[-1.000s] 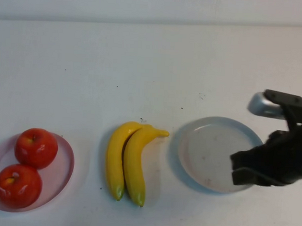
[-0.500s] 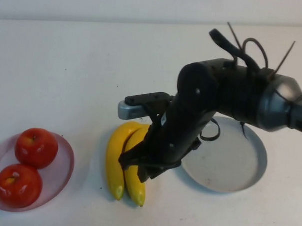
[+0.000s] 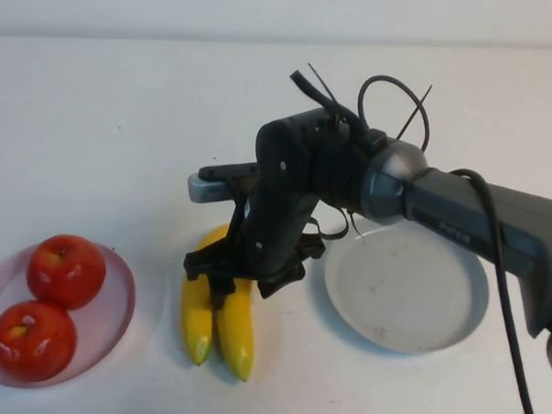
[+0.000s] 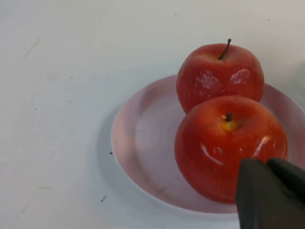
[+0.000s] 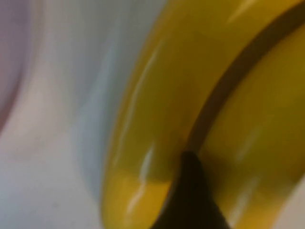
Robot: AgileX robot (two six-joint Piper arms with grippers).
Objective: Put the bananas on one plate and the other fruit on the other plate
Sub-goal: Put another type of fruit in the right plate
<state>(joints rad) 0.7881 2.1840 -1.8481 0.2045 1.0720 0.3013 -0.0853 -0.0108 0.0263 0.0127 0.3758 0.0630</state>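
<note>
Bananas [image 3: 218, 319], two, side by side and touching on the desk [image 3: 123, 136], between pink plate [image 3: 115, 333] on the robot's left and grey plate [image 3: 410, 291] on the right. Long axis near-far, a little tilted: stem ends away from the robot and hidden under the arm, blunt yellow ends toward the robot, clear of any plate. Two red apples [image 3: 47, 307] already on the pink plate, touching each other; grey plate bare.

Right hand [image 3: 241, 274] directly over the bananas' middle and far half, reached across from the right side, past the grey plate. In the right wrist view, yellow peel [image 5: 157, 119] filling nearly everything, with one dark fingertip [image 5: 190, 191] at the seam where the two fruits meet. Fingers spread to either side of the right banana, it seems, not yet pinched on it; contact with the peel likely but not certain.

Left hand [image 4: 271, 195] low just beside the near apple at the pink plate, seen only in the left wrist view; shut, with nothing in it.

Judged next: squeeze across the short width of the right banana, lift, then carry rightward to the grey plate just beside. Right arm plainly the nearer one.
</note>
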